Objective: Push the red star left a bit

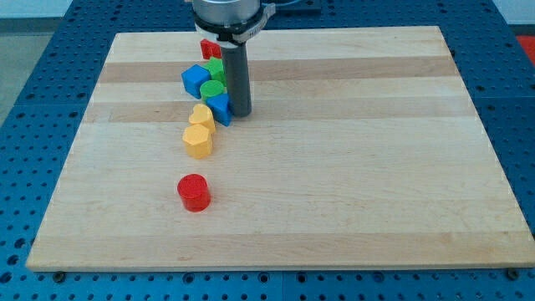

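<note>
Red star point(208, 48) sits near the view's top of the worktop point(376, 167), partly hidden behind the rod. My tip point(240, 113) rests just right of a blue block point(221, 108), well below the star. No gripper is fitted. A blue cube point(195, 81), 2 green blocks point(213, 88), 2 yellow blocks point(199, 140) and a red cylinder point(194, 192) trail downward.

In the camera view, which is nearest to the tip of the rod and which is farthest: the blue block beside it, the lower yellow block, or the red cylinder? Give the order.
From my tip:
1. Blue block, right against it on the view's left.
2. Lower yellow block, further toward the view's bottom left.
3. Red cylinder, alone toward the view's bottom.
</note>
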